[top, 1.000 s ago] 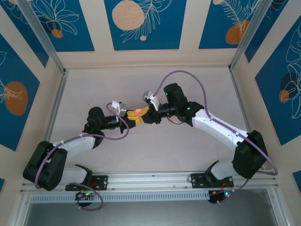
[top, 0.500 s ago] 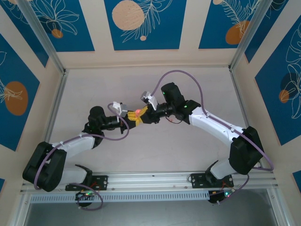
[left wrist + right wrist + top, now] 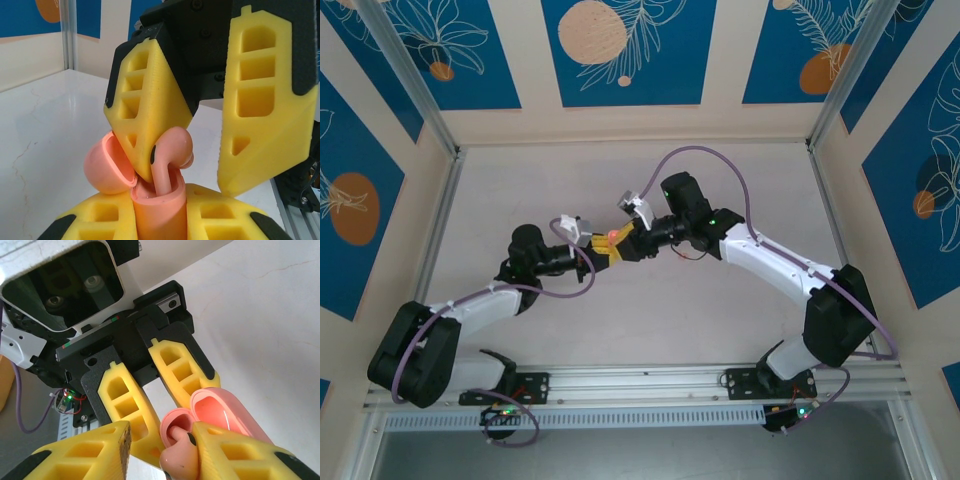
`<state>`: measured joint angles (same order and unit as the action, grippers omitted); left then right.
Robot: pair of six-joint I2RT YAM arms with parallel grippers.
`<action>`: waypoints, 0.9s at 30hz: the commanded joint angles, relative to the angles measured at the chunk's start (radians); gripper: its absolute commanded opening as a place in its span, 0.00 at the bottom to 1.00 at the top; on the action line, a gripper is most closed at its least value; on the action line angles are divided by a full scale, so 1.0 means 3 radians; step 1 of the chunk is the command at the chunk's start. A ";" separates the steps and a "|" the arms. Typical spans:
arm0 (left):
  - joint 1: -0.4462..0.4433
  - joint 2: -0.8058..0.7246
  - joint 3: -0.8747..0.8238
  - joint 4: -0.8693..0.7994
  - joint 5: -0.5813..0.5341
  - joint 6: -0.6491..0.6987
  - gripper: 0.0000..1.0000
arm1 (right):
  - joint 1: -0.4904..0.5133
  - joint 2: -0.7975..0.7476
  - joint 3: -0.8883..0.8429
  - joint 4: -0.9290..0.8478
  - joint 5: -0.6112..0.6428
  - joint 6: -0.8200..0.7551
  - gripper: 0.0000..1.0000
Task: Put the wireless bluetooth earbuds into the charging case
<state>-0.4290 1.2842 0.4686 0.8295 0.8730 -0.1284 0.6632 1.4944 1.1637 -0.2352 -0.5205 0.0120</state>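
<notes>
Inside left tool [image 3: 159, 222], charging case [image 3: 156, 212], earbud [image 3: 172, 146] standing in it, against one finger of right tool [image 3: 187, 182]

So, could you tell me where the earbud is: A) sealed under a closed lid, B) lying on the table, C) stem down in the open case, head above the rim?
C: the earbud stands stem-down in the charging case, whose lid hangs open to one side.

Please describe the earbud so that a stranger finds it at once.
Start at the table's middle. The left gripper holds the open charging case there. The earbud is the pink piece whose stem sits in it, bulb-headed with a dark oval mark.
</notes>
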 commanded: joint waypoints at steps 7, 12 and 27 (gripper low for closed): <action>-0.0100 0.0074 0.0115 0.0480 0.0125 0.0025 0.16 | -0.0103 0.0142 0.0068 -0.0167 0.0104 0.0151 0.41; -0.0108 0.0181 0.0130 0.0593 0.0109 0.0004 0.16 | -0.0164 0.0166 0.0053 -0.0131 0.0172 0.0272 0.44; -0.0114 0.0876 0.0229 0.1399 0.0034 -0.0252 0.16 | -0.0451 0.0410 0.0109 0.0107 -0.0107 0.0616 0.47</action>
<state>-0.4393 1.5307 0.4953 1.0611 0.8173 -0.1875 0.5488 1.5917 1.1763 -0.2234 -0.5575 0.1627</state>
